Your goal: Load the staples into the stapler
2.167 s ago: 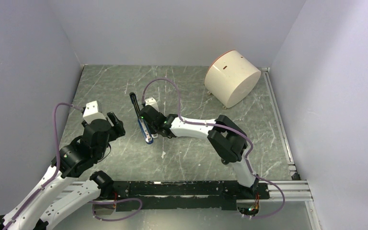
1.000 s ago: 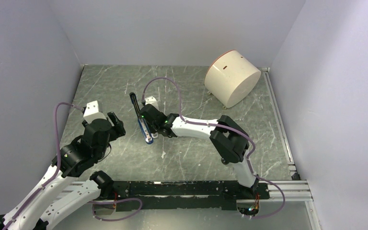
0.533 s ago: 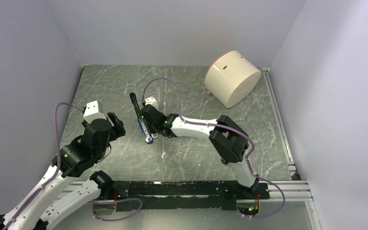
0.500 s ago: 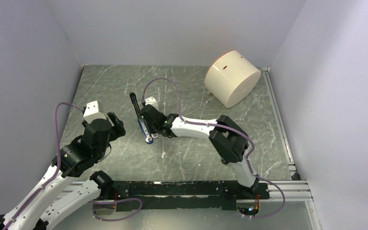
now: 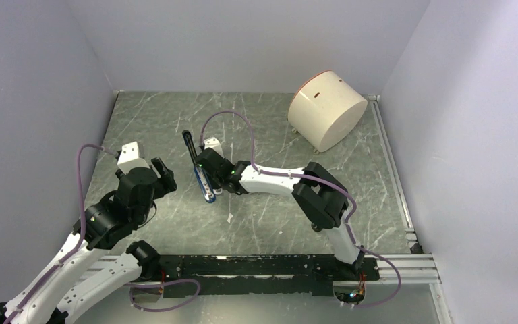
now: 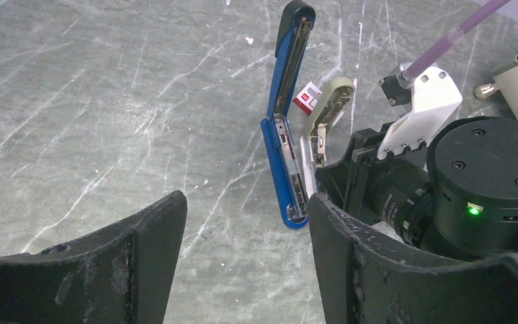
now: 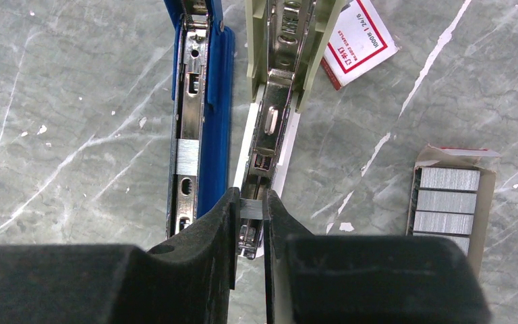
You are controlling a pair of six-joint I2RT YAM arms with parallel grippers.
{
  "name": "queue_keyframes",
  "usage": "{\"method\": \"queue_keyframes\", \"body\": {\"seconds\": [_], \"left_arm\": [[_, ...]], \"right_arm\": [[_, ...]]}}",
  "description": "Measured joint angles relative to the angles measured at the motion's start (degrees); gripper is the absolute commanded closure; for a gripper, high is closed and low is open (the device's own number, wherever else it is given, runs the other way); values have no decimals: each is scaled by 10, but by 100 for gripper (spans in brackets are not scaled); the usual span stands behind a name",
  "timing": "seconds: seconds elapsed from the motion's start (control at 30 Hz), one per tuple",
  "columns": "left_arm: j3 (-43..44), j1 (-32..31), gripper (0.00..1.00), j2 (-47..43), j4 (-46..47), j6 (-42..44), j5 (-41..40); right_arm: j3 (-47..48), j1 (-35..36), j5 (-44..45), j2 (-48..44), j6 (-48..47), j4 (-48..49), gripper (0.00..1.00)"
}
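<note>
Grey staples (image 7: pixel 449 200) — rows in cardboard tray (image 7: pixel 487 202)

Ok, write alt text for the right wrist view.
The right gripper pinches a short strip of staples above a marble tabletop. Beyond lie the open blue stapler, staples already in its channel, a beige stapler beside it, and a tray of staples at right.

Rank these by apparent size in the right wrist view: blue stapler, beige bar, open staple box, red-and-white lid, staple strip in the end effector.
1. blue stapler and beige bar: alike, both cropped at the top, so unranked.
2. open staple box
3. red-and-white lid
4. staple strip pinched in the right end effector
</note>
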Motion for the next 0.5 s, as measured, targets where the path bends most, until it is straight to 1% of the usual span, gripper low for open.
{"method": "queue_keyframes", "body": {"seconds": [0.5], "left_arm": [[0, 0, 28, 0, 0, 0, 0]], "right_arm": [[0, 0, 0, 0, 2, 0, 80]]}}
